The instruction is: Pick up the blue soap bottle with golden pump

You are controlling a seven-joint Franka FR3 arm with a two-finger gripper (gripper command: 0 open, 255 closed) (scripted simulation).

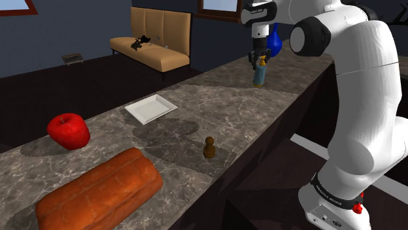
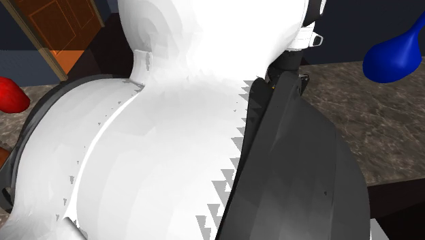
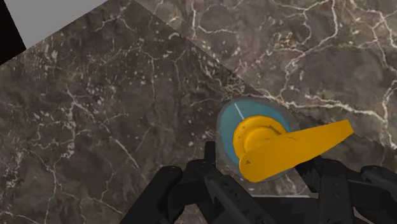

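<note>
The gripper (image 1: 259,60) had its jaws each side of the blue bottle (image 1: 260,77); I couldn't tell if they squeezed.

In the shoulder view, looks down from beside the white arm (image 1: 359,98) along the marble counter (image 1: 261,111) toward a sofa (image 1: 153,46). In the second exterior view, sits against that arm, glimpsing a red apple (image 2: 10,94) and a blue vase (image 2: 395,54), both shared with the shoulder view. In the wrist view, peers straight down, close above the soap bottle (image 3: 254,130).
</note>
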